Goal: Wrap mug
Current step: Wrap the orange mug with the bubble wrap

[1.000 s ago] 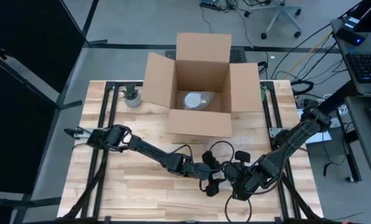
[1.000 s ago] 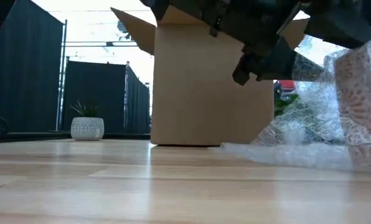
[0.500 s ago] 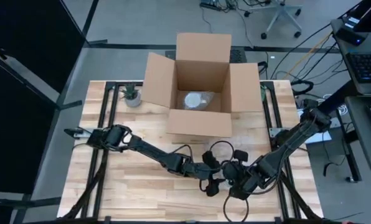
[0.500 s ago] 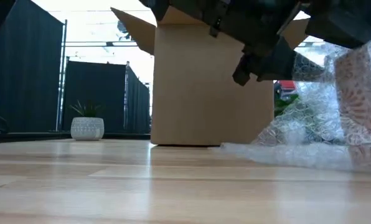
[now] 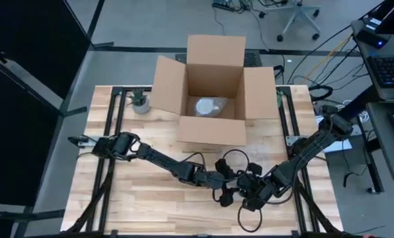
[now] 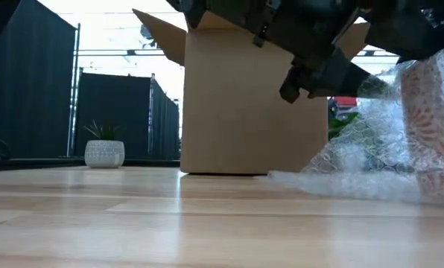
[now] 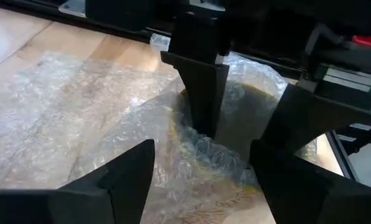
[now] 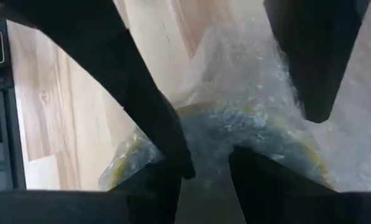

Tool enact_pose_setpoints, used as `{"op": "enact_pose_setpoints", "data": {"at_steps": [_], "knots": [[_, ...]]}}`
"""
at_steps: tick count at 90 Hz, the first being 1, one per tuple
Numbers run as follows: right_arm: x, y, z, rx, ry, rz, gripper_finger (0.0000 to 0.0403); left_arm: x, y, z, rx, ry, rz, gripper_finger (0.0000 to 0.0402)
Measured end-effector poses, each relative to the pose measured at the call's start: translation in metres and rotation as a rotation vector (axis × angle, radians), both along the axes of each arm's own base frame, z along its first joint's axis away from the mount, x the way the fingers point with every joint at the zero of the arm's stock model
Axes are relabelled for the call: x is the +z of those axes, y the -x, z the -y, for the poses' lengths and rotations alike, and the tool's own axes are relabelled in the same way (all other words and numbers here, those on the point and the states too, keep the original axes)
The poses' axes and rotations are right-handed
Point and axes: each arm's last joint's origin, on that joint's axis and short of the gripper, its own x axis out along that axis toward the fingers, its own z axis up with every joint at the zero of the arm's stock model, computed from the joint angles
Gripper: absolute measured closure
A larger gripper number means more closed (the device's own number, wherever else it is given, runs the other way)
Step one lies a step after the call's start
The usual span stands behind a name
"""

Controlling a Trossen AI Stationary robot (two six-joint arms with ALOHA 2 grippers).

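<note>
Desk [image 5: 137,192]: a pale wooden top filling the middle of the high view; both arms meet at its lower centre.
Cardboard box [image 5: 210,99]: stands open at upper centre of the high view, flaps spread, with a pale wrapped bundle lying inside.
Bubble wrap [image 7: 67,118]: a clear sheet spread on the desk and gathered up around the mug; in the low view it billows at the right edge.
Mug [image 6: 430,119]: patterned in red and white, at the right of the low view, already swathed in the wrap; a yellowish rim shows through the plastic in the wrist views.
Potted plant [image 5: 139,100]: a small white pot at upper left of the desk, well apart from the work.
Right hand [image 5: 253,198]: at lower centre of the high view, one finger pushed down into the wrapped mouth of the mug; released, fingers spread.
Left hand [image 5: 227,195]: just beside it, fingers apart and straddling the bundle, gripping nothing.
Change: over the last second the right hand has drawn slightly nearer the left, and the wrap has sunk lower in the low view. Judged from this, the film is being tucked into the mug.
Writing: no brand, label or lettering can be read anywhere.
</note>
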Motion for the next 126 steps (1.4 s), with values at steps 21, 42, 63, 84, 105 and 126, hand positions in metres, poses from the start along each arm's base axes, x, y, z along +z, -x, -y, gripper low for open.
{"op": "enact_pose_setpoints", "data": {"at_steps": [21, 42, 63, 84, 105, 126], "knots": [[0.036, -0.006, -0.007, 0.058, 0.031, -0.029, 0.0284, -0.001, 0.000, 0.000, -0.001, -0.003, -0.005, 0.0149], [0.064, 0.003, -0.010, 0.062, 0.100, -0.075, 0.0284, -0.001, 0.000, 0.000, -0.001, -0.002, -0.005, 0.0149], [0.065, 0.007, -0.015, 0.016, 0.151, -0.004, 0.0284, -0.001, 0.000, 0.000, -0.001, -0.002, -0.005, 0.0149], [0.022, 0.013, -0.011, -0.005, 0.127, -0.014, 0.0284, -0.001, 0.000, 0.000, 0.000, -0.001, -0.004, 0.0149], [-0.011, 0.010, 0.000, -0.050, 0.005, 0.025, 0.0284, 0.001, -0.001, -0.002, 0.004, 0.002, 0.007, 0.0149], [0.002, -0.003, 0.000, 0.045, 0.006, 0.001, 0.0285, 0.000, -0.001, -0.002, 0.001, 0.003, 0.000, 0.0149]]}}
